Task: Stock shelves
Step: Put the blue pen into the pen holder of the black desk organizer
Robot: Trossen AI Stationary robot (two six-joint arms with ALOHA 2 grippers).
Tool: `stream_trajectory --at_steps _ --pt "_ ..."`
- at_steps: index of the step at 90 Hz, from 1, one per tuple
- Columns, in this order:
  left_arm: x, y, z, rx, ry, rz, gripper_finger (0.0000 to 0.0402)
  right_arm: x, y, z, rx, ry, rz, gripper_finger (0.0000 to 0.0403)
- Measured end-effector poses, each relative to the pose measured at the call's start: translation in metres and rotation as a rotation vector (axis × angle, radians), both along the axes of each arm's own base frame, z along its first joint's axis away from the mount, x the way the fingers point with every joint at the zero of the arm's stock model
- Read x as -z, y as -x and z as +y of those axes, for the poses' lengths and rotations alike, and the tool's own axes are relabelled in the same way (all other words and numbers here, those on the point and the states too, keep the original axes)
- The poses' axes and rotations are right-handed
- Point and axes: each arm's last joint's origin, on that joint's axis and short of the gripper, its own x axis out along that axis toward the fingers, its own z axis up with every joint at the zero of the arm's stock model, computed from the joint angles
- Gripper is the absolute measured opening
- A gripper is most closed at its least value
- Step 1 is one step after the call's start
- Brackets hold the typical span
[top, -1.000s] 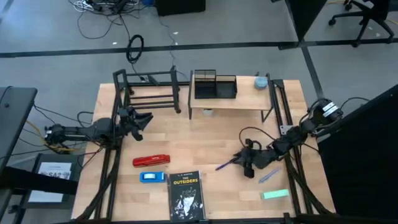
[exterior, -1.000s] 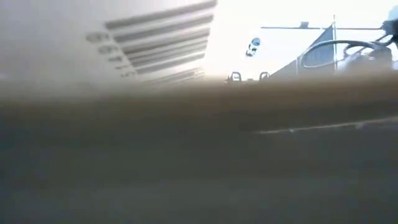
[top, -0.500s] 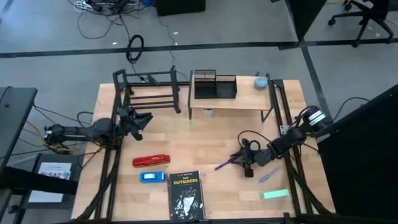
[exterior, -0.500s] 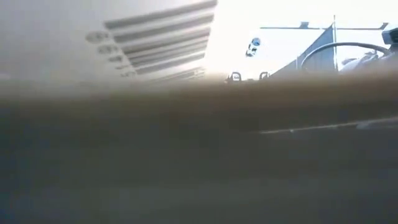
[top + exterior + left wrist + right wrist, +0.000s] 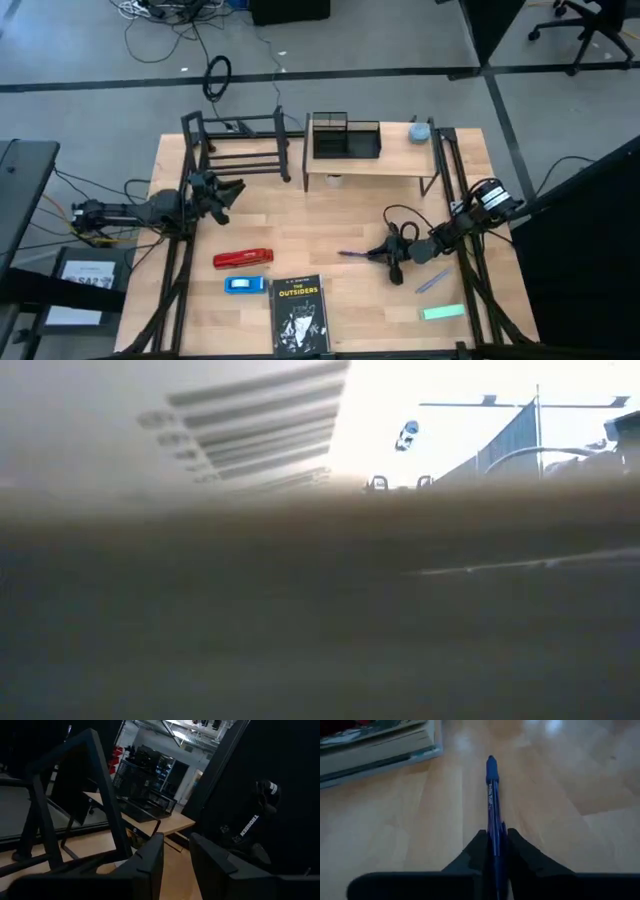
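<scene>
We find the right gripper clamped on a blue pen, low over the table near the book. The left gripper, fingers slightly parted, waits beside the black rack; the wood-topped shelf stands alongside.

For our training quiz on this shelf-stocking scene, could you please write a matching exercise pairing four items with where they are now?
Things:
1. blue pen
2. red stapler
3. black mesh organizer
4. book

Places:
A. on the wood-top shelf
B. at the table's near edge
C. between the right gripper fingers
D. flat on the table, above the small blue item

Pairs: 1-C, 2-D, 3-A, 4-B
</scene>
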Motion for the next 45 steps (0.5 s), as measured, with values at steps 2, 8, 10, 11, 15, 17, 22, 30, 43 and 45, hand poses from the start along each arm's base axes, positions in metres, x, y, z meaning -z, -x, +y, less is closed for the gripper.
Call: stream_trajectory --at_steps 2,8,10,11,15,17,22,30,43,45 --pt "0.0 0.0 0.0 0.01 0.001 -0.002 0.0076 -0.002 0.0 0.0 0.002 -0.009 -0.006 0.0014" --pt "0.0 0.0 -0.001 0.038 -0.004 -0.004 0.0076 -0.012 -0.002 -0.002 0.001 -0.042 -0.03 0.0005" --pt "0.0 0.0 -0.001 0.047 -0.005 -0.005 0.0076 -0.016 -0.002 -0.002 0.004 -0.048 -0.042 0.0004" --pt "0.0 -0.001 -0.001 0.051 -0.006 -0.005 0.0076 -0.018 -0.003 -0.002 0.007 -0.053 -0.051 0.0004" --pt "-0.001 -0.001 -0.002 0.069 -0.01 -0.008 0.0076 -0.028 -0.007 -0.003 0.026 -0.073 -0.096 0.0004" --pt "-0.001 -0.001 -0.002 0.073 -0.01 -0.008 0.0076 -0.034 -0.009 -0.004 0.035 -0.082 -0.116 0.0004" --pt "-0.001 -0.001 -0.002 0.08 -0.012 -0.007 0.0076 -0.045 -0.014 -0.006 0.057 -0.084 -0.134 0.0004" --pt "-0.001 -0.001 -0.002 0.081 -0.012 -0.008 0.0076 -0.068 -0.026 -0.006 0.079 -0.065 -0.127 0.0003" --pt "-0.001 -0.001 -0.002 0.081 -0.012 -0.006 0.0076 -0.119 -0.046 -0.011 0.102 0.041 -0.037 0.0003" --pt "-0.001 -0.001 -0.002 0.081 -0.012 -0.006 0.0076 -0.128 -0.048 -0.012 0.108 0.062 -0.012 0.0003"
